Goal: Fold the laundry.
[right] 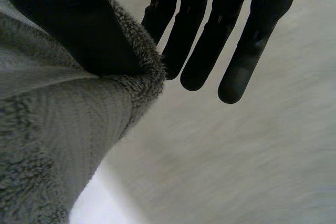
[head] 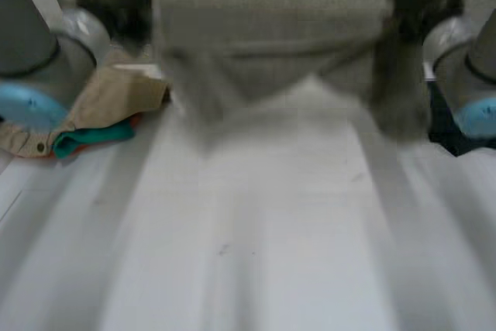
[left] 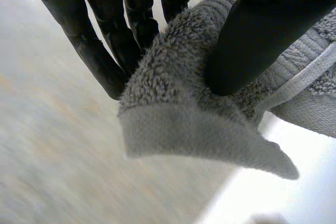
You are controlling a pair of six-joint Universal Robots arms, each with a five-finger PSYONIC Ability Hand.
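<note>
Left hand [left: 247, 35] and right hand [right: 73, 19] each clamp a corner of the grey towel [head: 263, 56], holding it spread above the far edge of the table [head: 256, 253], likely for laying flat.

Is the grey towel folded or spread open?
Spread, not folded: the grey towel hangs stretched between the left hand and the right hand, each pinching its top edge, its middle sagging.

The smooth white tabletop [head: 256, 253] carried a small crumpled heap of beige, teal and orange cloths [head: 101, 114] on the robot's left side.
</note>
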